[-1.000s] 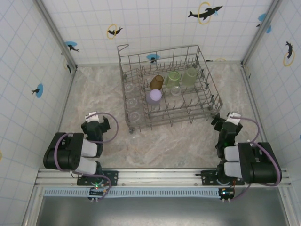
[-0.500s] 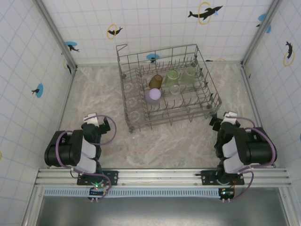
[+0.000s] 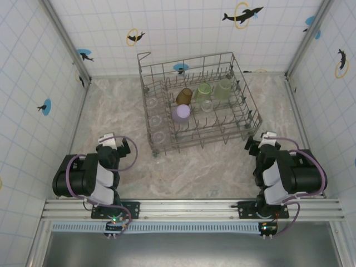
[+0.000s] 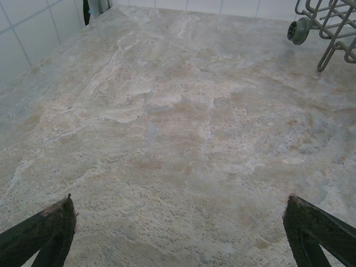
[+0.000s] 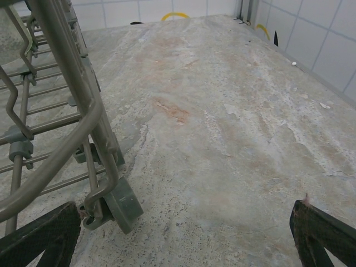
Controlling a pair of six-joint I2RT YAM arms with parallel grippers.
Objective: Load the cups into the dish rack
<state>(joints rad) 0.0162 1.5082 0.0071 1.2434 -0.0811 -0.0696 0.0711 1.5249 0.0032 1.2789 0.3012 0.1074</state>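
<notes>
The dish rack [image 3: 186, 60] stands at the middle back of the table. Inside it sit an amber cup [image 3: 184, 95], a lilac cup [image 3: 181, 113], two pale green cups [image 3: 203, 91] [image 3: 223, 89] and clear cups [image 3: 157, 119] along its left side. My left gripper [image 3: 114, 139] is folded back near its base, left of the rack's front corner, open and empty. In the left wrist view the left gripper [image 4: 181, 228] has only bare table between its fingertips [image 4: 50, 231]. My right gripper [image 3: 264, 138] is open and empty by the rack's front right corner. The right gripper [image 5: 186, 233] has a rack wheel [image 5: 119, 206] at the left side of its gap.
Tiled walls [image 3: 33, 83] close in the table on three sides. The marbled tabletop [image 3: 111, 105] is bare left of the rack, and the tabletop [image 5: 233, 111] is bare to its right. A rack foot and wheel [image 4: 298, 30] show at the upper right of the left wrist view.
Both arms drew in slightly toward their bases over the first half second, the right one more, then the left held still while the right gripper shifted slightly further left. Both grippers stayed open. The cups did not move.
</notes>
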